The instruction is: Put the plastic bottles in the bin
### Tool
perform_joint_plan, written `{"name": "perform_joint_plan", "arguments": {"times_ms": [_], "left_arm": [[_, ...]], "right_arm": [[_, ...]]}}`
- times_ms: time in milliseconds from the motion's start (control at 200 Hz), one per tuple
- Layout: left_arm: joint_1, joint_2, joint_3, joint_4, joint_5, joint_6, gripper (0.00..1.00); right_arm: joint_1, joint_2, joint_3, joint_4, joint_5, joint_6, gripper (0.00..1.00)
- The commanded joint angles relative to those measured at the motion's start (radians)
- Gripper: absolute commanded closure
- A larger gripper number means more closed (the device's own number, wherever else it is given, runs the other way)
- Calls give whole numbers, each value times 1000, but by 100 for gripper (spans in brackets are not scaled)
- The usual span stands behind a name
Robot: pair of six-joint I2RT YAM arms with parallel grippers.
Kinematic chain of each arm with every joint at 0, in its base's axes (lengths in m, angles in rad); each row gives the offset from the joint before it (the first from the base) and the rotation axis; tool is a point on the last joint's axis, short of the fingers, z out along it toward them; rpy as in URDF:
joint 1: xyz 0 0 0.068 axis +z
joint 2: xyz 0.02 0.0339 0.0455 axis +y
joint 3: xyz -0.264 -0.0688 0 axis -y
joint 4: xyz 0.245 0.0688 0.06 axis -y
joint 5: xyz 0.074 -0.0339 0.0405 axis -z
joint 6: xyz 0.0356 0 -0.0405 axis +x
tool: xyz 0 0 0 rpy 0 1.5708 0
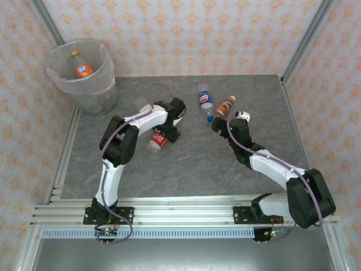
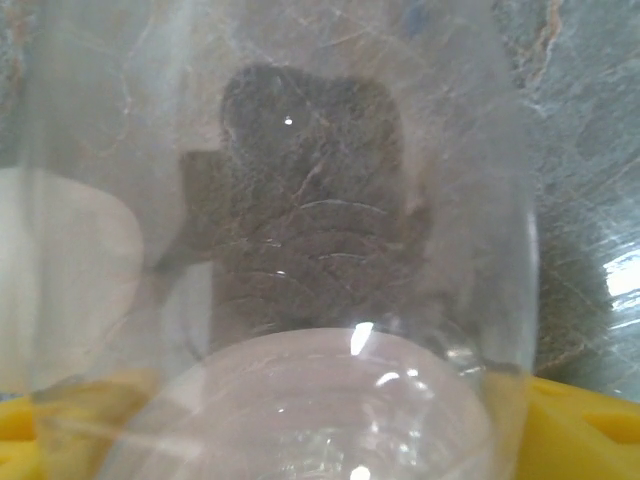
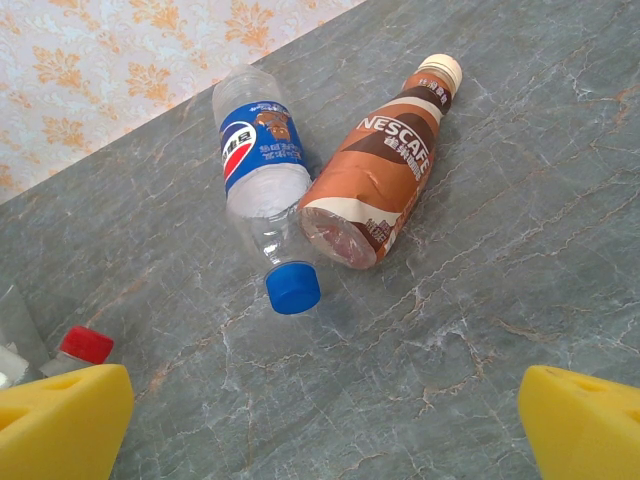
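From above, at the far left corner of the table (image 1: 192, 164), the bin (image 1: 96, 99) stands with its clear liner folded over the rim and one orange-labelled bottle (image 1: 84, 70) lying inside; nothing else can be made out in it. Near the middle of the table the left gripper (image 1: 164, 133) sits over the red-labelled bottle (image 1: 157, 140), well apart from the bin. The right gripper (image 1: 221, 124) hovers just beside the blue-labelled bottle (image 1: 206, 100) and the brown bottle (image 1: 225, 105). On the left wrist camera, the clear body of the red-labelled bottle (image 2: 300, 250) lies between the yellow fingers (image 2: 590, 425), which are still wide apart, so this claw is only closing on it. The hold will be on smooth, thin, rounded plastic. My worry is that the bottle slips out or swings on the carry to the bin, or that it clips the rim and drags the liner. On the right wrist camera, the right gripper (image 3: 320, 430) is spread wide with nothing between its fingers. Ahead of it the blue-labelled bottle (image 3: 262, 150) and the brown bottle (image 3: 385, 170) lie on their sides, touching. Closing on one could nudge the other into a roll, since both are round and lean together.
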Motion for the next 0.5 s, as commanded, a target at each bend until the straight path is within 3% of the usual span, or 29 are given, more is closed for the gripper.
{"name": "perform_joint_plan", "arguments": {"times_ms": [0, 245, 415, 495], "left_arm": [[6, 3, 2, 12, 13, -11, 20], [16, -51, -23, 12, 14, -26, 29], [16, -65, -17, 6, 36, -34, 35], [16, -81, -30, 31, 57, -39, 37]], "right_arm": [[0, -21, 15, -10, 39, 5, 1], [1, -33, -2, 4, 45, 5, 1], [0, -39, -18, 119, -182, -66, 1], [0, -39, -16, 128, -213, -95, 1]]}}
